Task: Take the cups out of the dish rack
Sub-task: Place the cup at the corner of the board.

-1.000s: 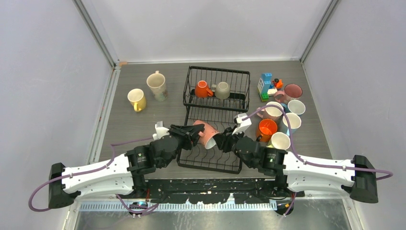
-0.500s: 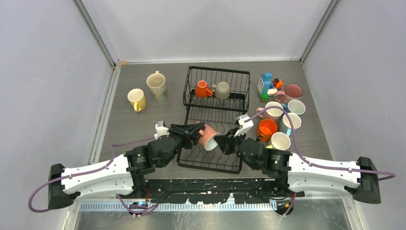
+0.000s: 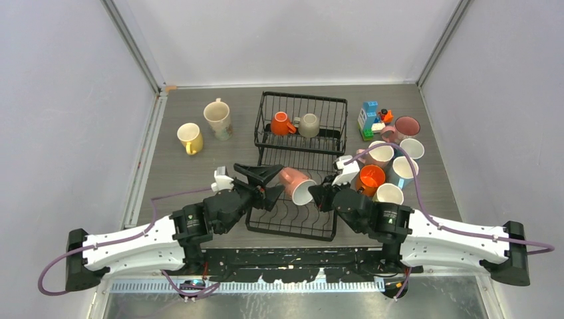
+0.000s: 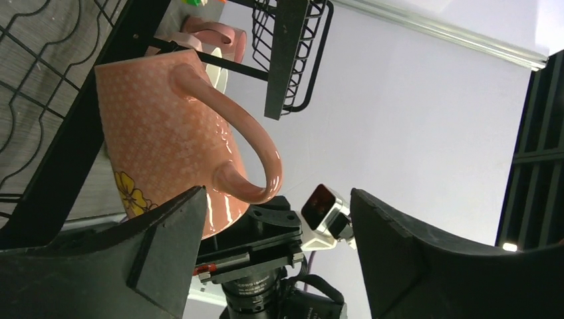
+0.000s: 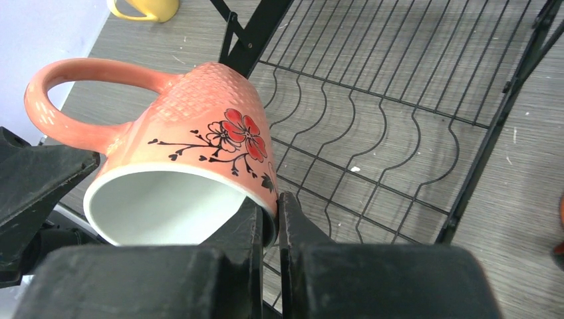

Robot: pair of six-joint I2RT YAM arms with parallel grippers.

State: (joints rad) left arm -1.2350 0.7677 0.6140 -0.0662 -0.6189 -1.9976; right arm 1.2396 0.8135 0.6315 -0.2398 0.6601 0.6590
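Note:
A pink cup (image 3: 297, 185) with a red flower hangs tilted over the dish rack's (image 3: 324, 230) wavy tray. My right gripper (image 3: 318, 195) is shut on its rim (image 5: 269, 199), one finger inside and one outside. My left gripper (image 3: 271, 183) stands open just left of the cup. Its fingers (image 4: 166, 246) flank the handle (image 4: 249, 156) without touching it. An orange cup (image 3: 282, 124) and a grey-beige cup (image 3: 308, 125) lie in the rack's tall basket.
A yellow cup (image 3: 190, 137) and a cream cup (image 3: 217, 118) stand on the table left of the rack. Several cups (image 3: 389, 166) cluster to its right, with a toy-block figure (image 3: 371, 118) behind them. Grey walls close in both sides.
My left gripper has opened and let go of the pink cup's handle. My right gripper has shut on the rim and carried the cup slightly right.

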